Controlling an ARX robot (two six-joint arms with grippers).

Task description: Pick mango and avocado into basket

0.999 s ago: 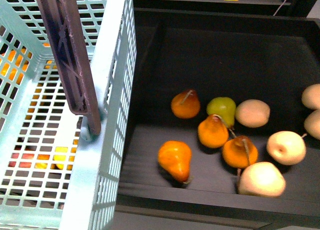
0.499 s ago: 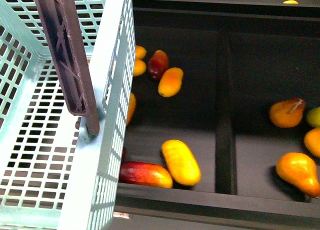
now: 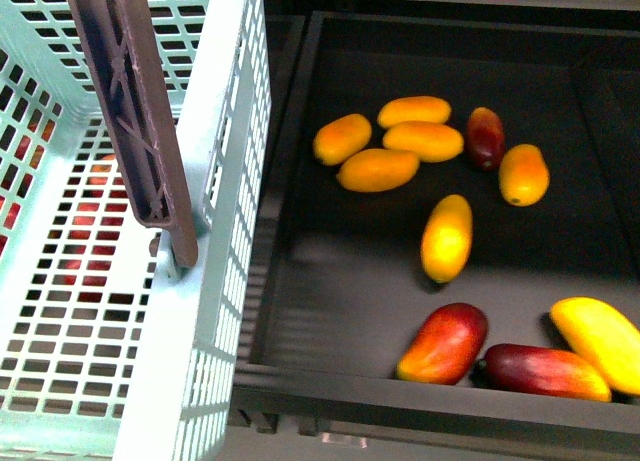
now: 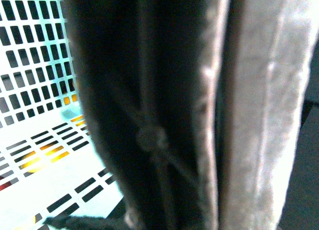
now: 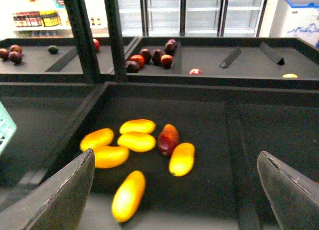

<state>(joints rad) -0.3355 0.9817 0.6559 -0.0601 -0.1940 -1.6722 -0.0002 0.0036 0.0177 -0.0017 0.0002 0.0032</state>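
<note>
Mangoes replace pears in view: one mango lies pickable just ahead of our released right end effector, basket off its left; left end effector holds the basket by its handle.

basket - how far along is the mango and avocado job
Done: nothing yet; no fruit shows inside the basket. In hand: the basket, held by its handle in the left pincer; the right pincer hangs open and empty over the tray of mangoes. Left: pick a mango, then find an avocado, which is not clearly in view.
</note>
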